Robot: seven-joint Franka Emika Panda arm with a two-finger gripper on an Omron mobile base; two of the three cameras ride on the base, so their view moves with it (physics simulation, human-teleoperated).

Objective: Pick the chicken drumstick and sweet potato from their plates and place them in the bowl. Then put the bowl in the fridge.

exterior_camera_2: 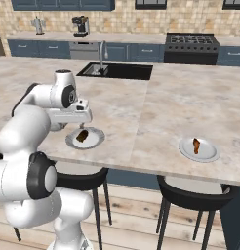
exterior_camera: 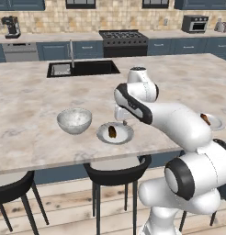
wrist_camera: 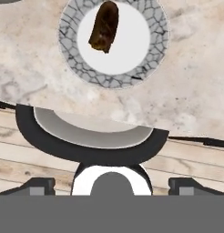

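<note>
Nothing is moved yet: fingers (wrist_camera: pixel 111 184) spread, holding nothing, above the near plate (exterior_camera: pixel 125 136) with its dark food (exterior_camera: pixel 112 132); bowl (exterior_camera: pixel 74 120) sits beside it on the worktop (exterior_camera: pixel 27 101), the other food (exterior_camera_2: pixel 196 145) well apart.

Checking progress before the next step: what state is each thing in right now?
Bowl: upright on the counter, empty.
Near plate: holds a dark brown food piece.
Far plate: holds a reddish-brown food piece.
Gripper: above the counter edge, open, holding nothing.
Stool: under the counter edge.
</note>
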